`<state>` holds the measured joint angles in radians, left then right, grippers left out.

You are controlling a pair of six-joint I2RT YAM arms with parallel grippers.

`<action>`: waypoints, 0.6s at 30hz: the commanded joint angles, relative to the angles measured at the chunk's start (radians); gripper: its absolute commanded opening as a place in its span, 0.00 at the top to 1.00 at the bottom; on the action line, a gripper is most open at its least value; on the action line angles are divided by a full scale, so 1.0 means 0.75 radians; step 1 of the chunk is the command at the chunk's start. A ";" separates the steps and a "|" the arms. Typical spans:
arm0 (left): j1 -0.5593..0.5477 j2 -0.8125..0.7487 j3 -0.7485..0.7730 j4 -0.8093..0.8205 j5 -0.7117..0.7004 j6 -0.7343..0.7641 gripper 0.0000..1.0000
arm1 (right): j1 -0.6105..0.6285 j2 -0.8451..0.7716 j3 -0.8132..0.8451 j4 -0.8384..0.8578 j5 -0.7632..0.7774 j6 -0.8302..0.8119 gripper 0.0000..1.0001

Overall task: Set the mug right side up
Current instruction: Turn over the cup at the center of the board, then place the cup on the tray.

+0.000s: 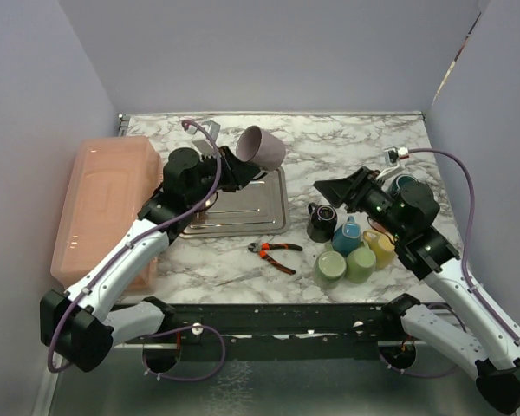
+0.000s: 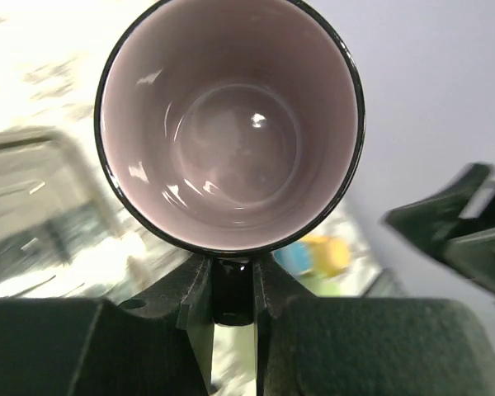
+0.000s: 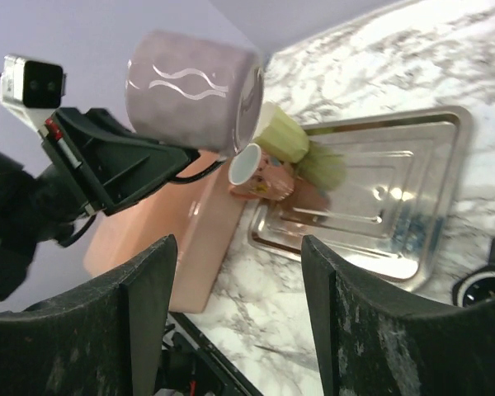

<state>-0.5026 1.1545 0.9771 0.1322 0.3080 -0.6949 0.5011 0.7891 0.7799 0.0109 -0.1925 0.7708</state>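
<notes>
white marble tabletop [image 1: 347, 143] below; at upper centre the left gripper [image 1: 232, 167], clamped on its handle [image 2: 232, 301], holds the lilac ceramic mug [image 1: 262, 147] aloft, sideways. uprighting likely remains; right gripper [image 1: 325, 191] gapes empty.

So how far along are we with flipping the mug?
Done: the lilac ceramic mug is lifted, clamped by its handle in the left gripper. In hand: it's tipped sideways in midair. Left: finish turning it upright and set it down. The right gripper is open, empty.
</notes>
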 commanded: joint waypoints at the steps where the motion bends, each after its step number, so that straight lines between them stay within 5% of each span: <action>1: 0.001 -0.103 0.029 -0.635 -0.348 0.309 1.00 | -0.001 -0.013 0.011 -0.209 0.080 -0.069 0.34; 18: -0.001 -0.216 -0.213 -0.933 -0.703 0.341 1.00 | -0.001 0.003 -0.112 -0.257 0.010 0.029 0.35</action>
<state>-0.5014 1.0164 0.8036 -0.6094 -0.1329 -0.4603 0.5011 0.7864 0.6994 -0.1772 -0.1631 0.7681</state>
